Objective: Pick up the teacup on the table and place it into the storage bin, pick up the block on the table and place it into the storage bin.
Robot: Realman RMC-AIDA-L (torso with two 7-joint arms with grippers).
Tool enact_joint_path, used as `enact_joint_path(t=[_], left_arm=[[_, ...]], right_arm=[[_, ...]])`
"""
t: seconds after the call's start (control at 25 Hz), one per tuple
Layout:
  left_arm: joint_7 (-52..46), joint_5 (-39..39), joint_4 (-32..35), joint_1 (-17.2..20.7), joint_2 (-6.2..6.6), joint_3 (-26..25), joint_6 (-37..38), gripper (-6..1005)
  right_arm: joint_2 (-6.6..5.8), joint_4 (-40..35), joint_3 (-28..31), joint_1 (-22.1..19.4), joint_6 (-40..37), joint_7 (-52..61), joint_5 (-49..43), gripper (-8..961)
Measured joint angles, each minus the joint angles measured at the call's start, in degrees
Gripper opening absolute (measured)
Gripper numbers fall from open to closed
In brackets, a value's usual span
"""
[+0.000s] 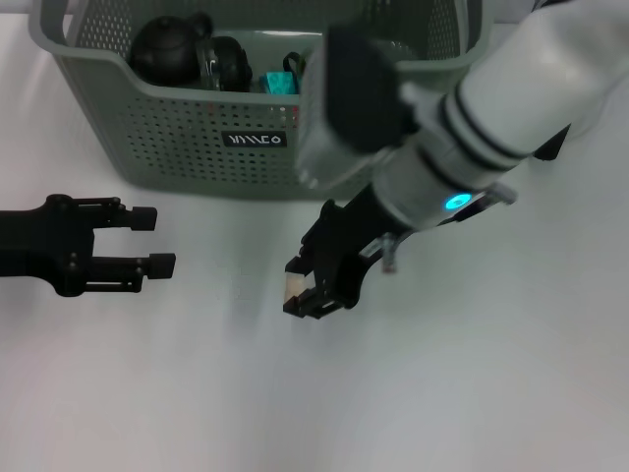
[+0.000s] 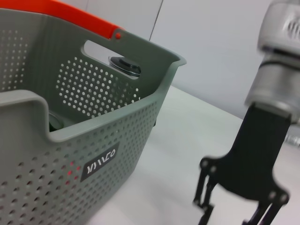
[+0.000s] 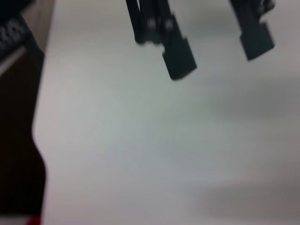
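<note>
The grey-green storage bin [image 1: 177,147] stands at the back of the white table and also shows in the left wrist view [image 2: 93,140]. Dark rounded vessels [image 1: 187,54], one like a teacup, and a teal item [image 1: 279,83] lie inside it. My right gripper [image 1: 307,287] reaches down in front of the bin and is shut on a small pale block [image 1: 293,285], low over the table. It shows from the side in the left wrist view [image 2: 232,215], where the block is hidden. My left gripper [image 1: 157,241] is open and empty at the left, well above the table.
The bin has a black label [image 1: 255,140] on its front wall and an orange handle [image 2: 70,14]. The right wrist view shows the left gripper's fingers [image 3: 178,58] over bare table [image 3: 140,150]. White table [image 1: 442,393] spreads in front.
</note>
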Motion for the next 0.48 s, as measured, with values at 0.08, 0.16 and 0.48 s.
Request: enact_joint_path(t=[0.08,0.16,0.48], left_arm=[[-0.04,-0.05,0.0,-0.15,0.08,-0.32,-0.04,748],[-0.04,-0.09,0.0,-0.37,0.16,-0.92,-0.05,748],[0.09,-0.15,-0.1,-1.22,0.24,-2.06,-0.15,748]], right_arm=[[-0.07,-1.22,5.07,-1.06,-3.93,-1.79,0.04,450],[-0.13,-2.53,11.19,-2.23,-9.44,-3.77,0.14,454],[-0.36,-7.59,34.92,-5.35,-27.49,-10.79,2.93,469]])
